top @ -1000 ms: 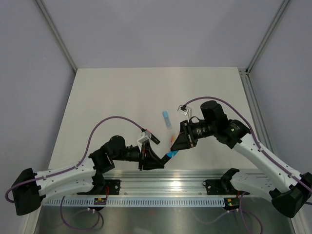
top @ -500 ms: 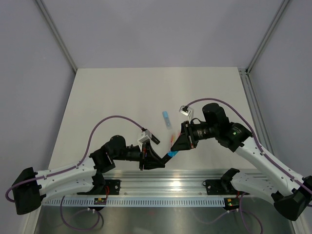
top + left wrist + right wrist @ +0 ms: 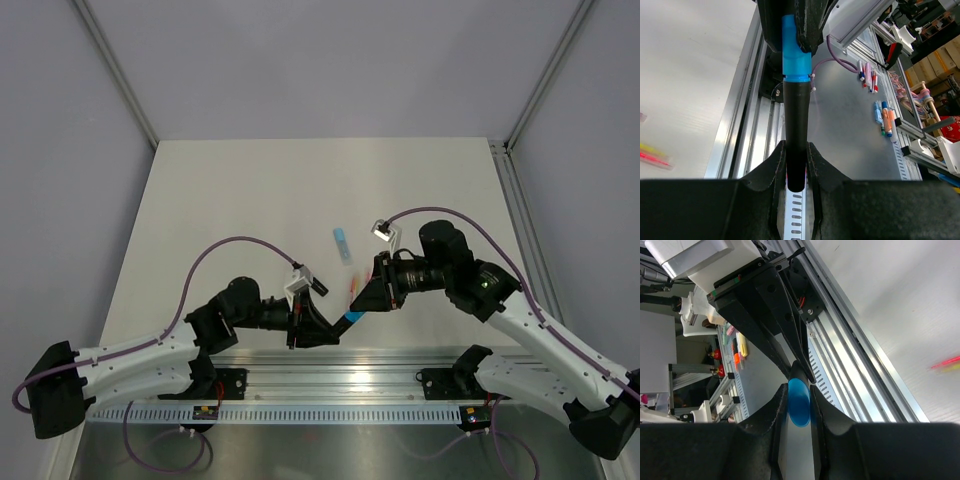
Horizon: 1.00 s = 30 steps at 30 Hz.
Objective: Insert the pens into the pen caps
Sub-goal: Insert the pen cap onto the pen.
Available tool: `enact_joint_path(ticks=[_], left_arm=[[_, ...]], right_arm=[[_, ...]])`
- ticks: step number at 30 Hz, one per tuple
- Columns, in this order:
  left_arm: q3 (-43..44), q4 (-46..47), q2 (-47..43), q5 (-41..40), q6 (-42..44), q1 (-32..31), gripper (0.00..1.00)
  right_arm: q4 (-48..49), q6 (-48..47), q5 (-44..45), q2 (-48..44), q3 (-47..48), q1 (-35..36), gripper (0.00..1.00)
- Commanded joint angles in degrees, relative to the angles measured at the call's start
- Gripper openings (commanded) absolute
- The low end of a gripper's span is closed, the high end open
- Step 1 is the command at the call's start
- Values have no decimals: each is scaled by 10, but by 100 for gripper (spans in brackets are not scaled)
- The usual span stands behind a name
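Note:
My left gripper [image 3: 322, 330] is shut on a black-barrelled pen [image 3: 796, 125], whose barrel stands up between its jaws in the left wrist view. My right gripper [image 3: 366, 300] is shut on a blue pen cap [image 3: 350, 318], seen end-on in the right wrist view [image 3: 799, 403]. The cap [image 3: 795, 52] sits on the pen's far end, its rim touching the barrel, held in the air over the table's near edge. A pale-blue pen [image 3: 343, 244] lies on the table behind. Red-pink and yellow sticks [image 3: 352, 288] lie beside the right gripper.
The aluminium rail [image 3: 350, 375] runs along the near table edge under both grippers. The sticks also show in the left wrist view [image 3: 652, 155], and in the right wrist view [image 3: 946, 362]. Other markers [image 3: 882, 112] lie on a lower metal surface beyond the rail.
The right arm's elbow and wrist have drifted slightly right and down. Both grippers stay joined at the pen and blue cap.

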Motion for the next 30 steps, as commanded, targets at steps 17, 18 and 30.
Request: enact_joint_path(ticks=[17, 18, 30], left_arm=[[80, 87, 21, 19, 2, 22, 0], [82, 96, 22, 25, 0, 27, 0], [110, 207, 90, 78, -61, 97, 0]], right_arm=[[45, 45, 16, -35, -62, 80, 0], [40, 45, 16, -38, -63, 81, 0], [15, 49, 86, -39, -73, 135, 0]])
